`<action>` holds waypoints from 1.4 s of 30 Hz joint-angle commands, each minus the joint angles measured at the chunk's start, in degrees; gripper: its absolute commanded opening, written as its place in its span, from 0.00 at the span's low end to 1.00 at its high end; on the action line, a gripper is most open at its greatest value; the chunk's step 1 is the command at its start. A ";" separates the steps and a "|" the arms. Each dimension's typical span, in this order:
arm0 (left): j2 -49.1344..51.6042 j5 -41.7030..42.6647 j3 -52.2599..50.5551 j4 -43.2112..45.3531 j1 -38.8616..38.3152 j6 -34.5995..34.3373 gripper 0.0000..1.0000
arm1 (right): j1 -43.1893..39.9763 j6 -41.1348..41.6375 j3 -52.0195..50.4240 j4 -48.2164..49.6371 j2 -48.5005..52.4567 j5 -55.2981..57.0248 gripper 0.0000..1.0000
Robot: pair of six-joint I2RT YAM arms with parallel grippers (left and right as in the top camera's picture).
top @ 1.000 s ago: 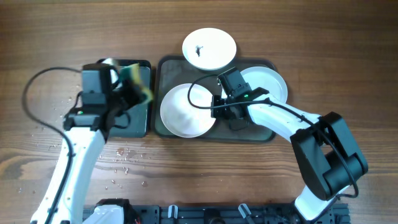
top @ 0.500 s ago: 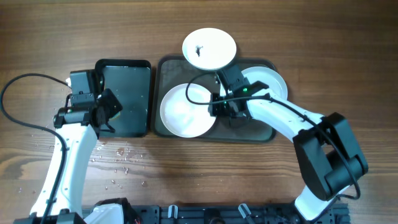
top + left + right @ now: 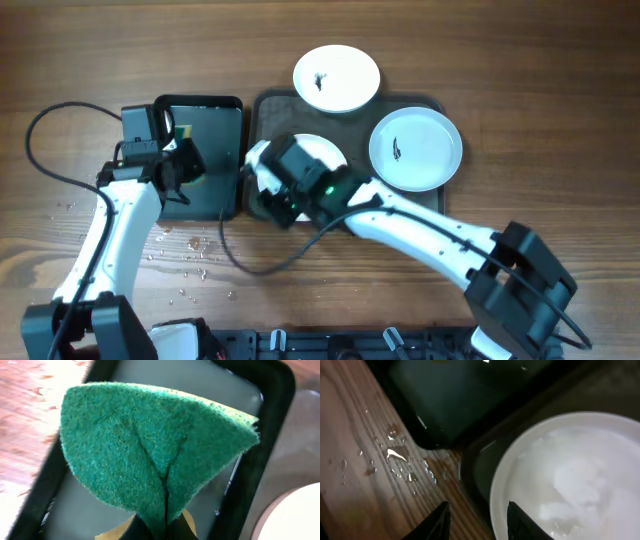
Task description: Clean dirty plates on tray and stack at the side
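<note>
- L gripper (image 3: pixel 182 168) clamped on sponge (image 3: pixel 155 450) over black tray (image 3: pixel 215 125), prob. ready to scrub.
- R gripper (image 3: pixel 477 522) jaws apart, empty, by plate (image 3: pixel 570 480) rim on grey tray (image 3: pixel 352 135), prob. to steady it.

— How many round white shallow plates are counted?
— Three are counted: plate one (image 3: pixel 337 78), plate two (image 3: pixel 415 148), plate three (image 3: pixel 322 147).
— And trays?
— Two are counted: one wide grey-green rectangular tray (image 3: pixel 272 110) and one narrower black tray (image 3: pixel 215 150).
— Anything else?
— One green scouring sponge (image 3: pixel 150 455) is counted.
</note>
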 commanded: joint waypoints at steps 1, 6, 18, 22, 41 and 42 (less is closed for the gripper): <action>2.19 3.56 0.11 0.59 0.22 3.63 0.04 | 3.10 -6.71 -1.27 2.03 -0.81 6.62 0.35; 2.40 3.54 0.11 0.61 0.24 3.61 0.04 | 5.51 -13.77 -4.39 9.03 -0.68 7.72 0.33; 2.43 3.50 0.11 0.59 0.24 3.61 0.06 | 6.58 -17.00 -4.83 13.03 8.39 7.65 0.33; 2.43 3.52 0.11 0.59 0.22 3.61 0.07 | 6.58 -17.03 -4.83 13.27 9.46 4.55 0.31; 2.40 3.54 0.11 0.57 0.22 3.61 0.07 | 6.69 -16.87 -4.85 13.03 12.26 2.03 0.13; 2.43 3.54 0.11 0.57 0.22 3.61 0.07 | 6.75 -16.90 -4.85 12.94 12.26 2.03 0.11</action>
